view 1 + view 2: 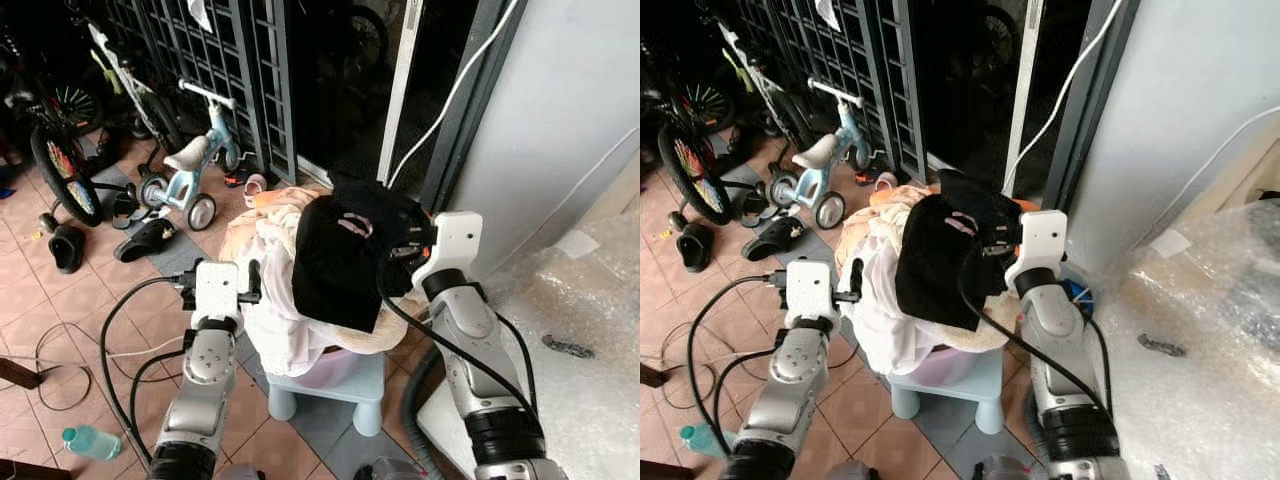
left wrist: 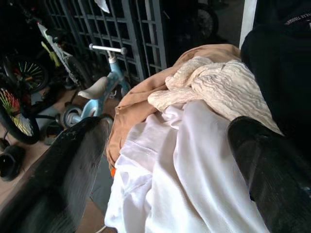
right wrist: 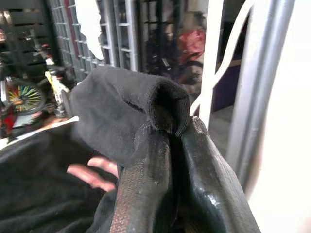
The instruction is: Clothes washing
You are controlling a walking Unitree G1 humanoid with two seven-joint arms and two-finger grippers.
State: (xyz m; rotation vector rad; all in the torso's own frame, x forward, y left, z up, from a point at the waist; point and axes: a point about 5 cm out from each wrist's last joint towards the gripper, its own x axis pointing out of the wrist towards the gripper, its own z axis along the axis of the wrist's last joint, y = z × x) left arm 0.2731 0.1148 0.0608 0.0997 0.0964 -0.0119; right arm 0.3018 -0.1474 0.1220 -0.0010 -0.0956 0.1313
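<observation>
"How far along is the washing?"

"Barely started, I judge. My right gripper [image 3: 170, 145] pinches a black garment [image 1: 335, 265] above the heaped laundry pile [image 1: 270, 300]. My left gripper [image 2: 160, 160] hovers spread beside it."

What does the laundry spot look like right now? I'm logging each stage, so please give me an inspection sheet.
Surface: terracotta tiled floor; pale blue plastic stool carries the load.
Job's things: heaped laundry pile of white, cream and tan cloth; black garment lying over its top.
Clutter: blue balance bike, black sandals, clear plastic bottle.
Grippers: right gripper shut on the black garment; left gripper open beside the white cloth.
Cables: black arm cables; white wall cable.
Surroundings: dark metal grille, bubble wrap sheet.
</observation>
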